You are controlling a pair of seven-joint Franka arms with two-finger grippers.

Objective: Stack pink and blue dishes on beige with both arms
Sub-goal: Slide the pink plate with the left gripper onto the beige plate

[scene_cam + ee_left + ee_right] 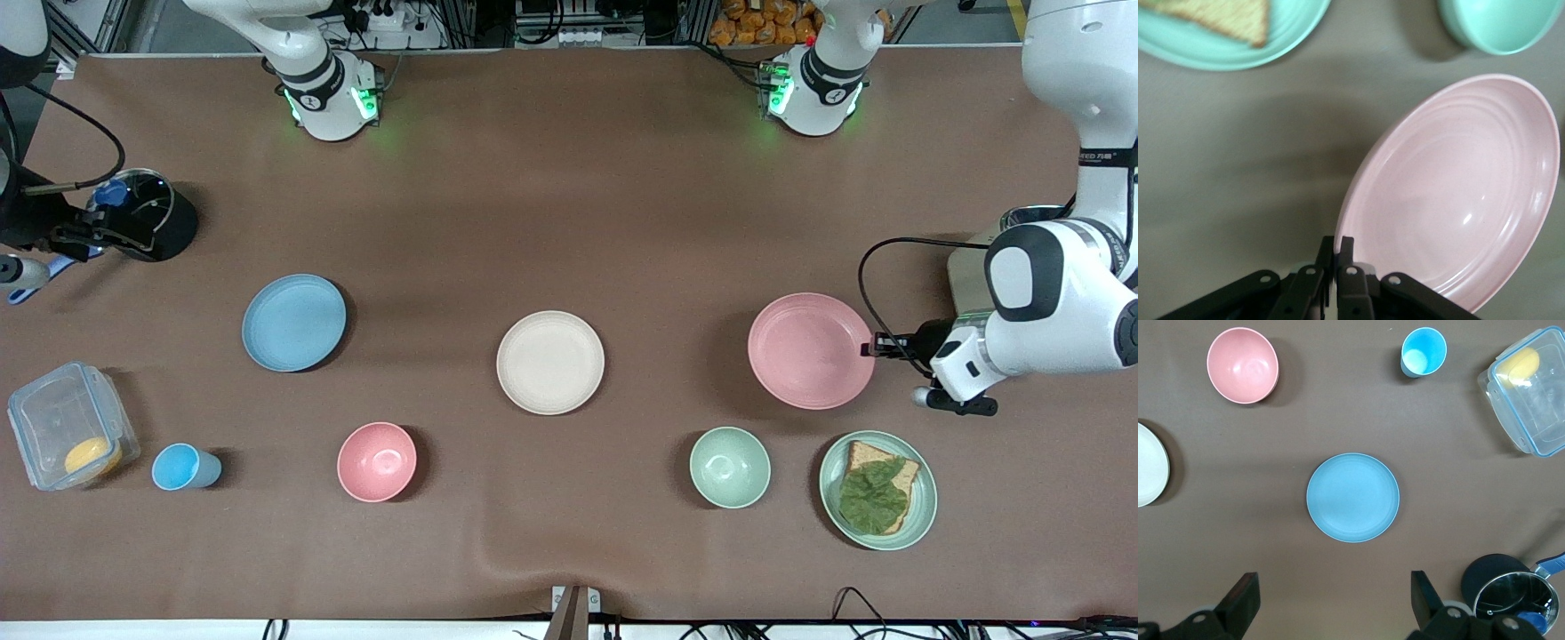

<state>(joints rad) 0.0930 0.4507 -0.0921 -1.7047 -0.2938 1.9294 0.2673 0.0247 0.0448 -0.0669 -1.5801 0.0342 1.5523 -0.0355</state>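
The pale pink plate (805, 351) (1458, 187) is toward the left arm's end of the table. My left gripper (876, 345) (1337, 245) is shut on its rim, and the plate looks tilted, casting a shadow on the cloth. The beige plate (550, 362) (1148, 463) lies flat at the table's middle with nothing on it. The light blue plate (293, 322) (1353, 497) lies flat toward the right arm's end. My right gripper (84, 238) (1331, 587) hangs open and empty high up beside the blue plate, over the black pot.
A black pot (142, 213) with a glass lid sits under the right gripper. Nearer the front camera stand a clear box (67, 437), a blue cup (182, 468), a pink bowl (376, 461), a green bowl (730, 467) and a green plate (925, 498) with bread.
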